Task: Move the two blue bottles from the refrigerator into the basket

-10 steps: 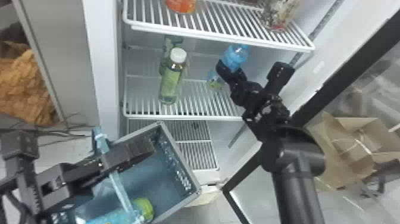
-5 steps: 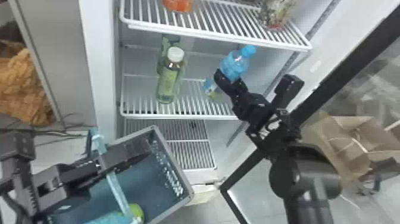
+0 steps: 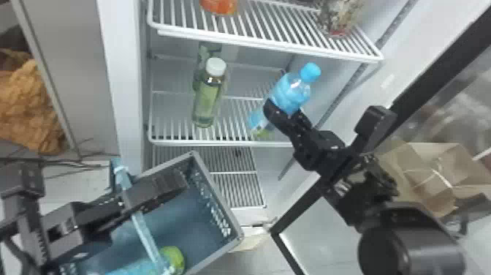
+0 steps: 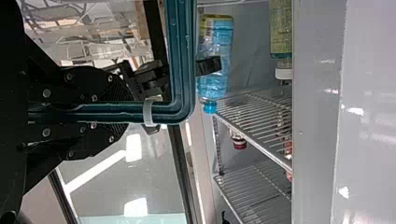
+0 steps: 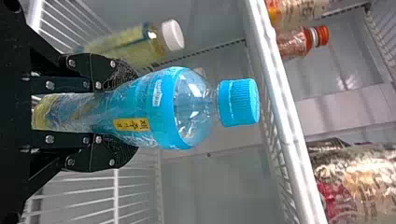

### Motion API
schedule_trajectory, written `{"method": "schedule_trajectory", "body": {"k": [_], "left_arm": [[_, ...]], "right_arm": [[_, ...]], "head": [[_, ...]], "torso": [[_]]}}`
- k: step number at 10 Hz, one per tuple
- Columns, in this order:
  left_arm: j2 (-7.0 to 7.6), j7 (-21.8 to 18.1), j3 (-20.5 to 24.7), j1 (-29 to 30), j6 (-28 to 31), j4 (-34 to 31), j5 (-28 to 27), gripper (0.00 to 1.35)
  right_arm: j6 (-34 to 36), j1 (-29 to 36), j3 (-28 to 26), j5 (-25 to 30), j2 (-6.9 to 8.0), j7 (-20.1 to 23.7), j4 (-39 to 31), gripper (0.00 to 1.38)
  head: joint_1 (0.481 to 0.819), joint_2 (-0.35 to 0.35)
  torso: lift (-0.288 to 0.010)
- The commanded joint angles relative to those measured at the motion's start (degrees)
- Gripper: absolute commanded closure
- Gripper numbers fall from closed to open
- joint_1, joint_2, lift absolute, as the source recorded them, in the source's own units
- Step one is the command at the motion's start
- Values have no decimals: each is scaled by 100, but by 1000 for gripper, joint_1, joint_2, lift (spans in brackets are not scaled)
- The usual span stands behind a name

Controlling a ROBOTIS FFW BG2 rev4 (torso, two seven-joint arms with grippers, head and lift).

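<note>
While the left gripper (image 3: pixel 128 199) is closed on the handle (image 3: pixel 144 232) of the basket (image 3: pixel 217 193), the right gripper (image 3: pixel 286 111) clasps a blue bottle (image 3: pixel 290 87) around its body, tilted cap-up, near the front right corner of the shelf (image 3: pixel 219 143). Another blue bottle (image 3: pixel 140 267) lies inside the basket, and a green bottle (image 3: pixel 207 100) stands toward the shelf's left edge.

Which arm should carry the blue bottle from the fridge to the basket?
Right, I'd say. The right hand grips the blue bottle, while the left hand holds the basket by its handle and seems better kept there.
</note>
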Motion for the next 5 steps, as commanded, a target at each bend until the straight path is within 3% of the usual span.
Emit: {"method": "schedule_trajectory", "body": {"k": [1, 5], "left_arm": [[0, -4, 0, 12, -13, 0, 22, 1188], [0, 5, -11, 40, -28, 28, 33, 1188]], "right_arm": [[263, 407, -46, -119, 6, 47, -502, 1276], [980, 1251, 148, -611, -2, 258, -1781, 1276]], "head": [[695, -341], [695, -294]], "torso": [[-216], [-216]]}}
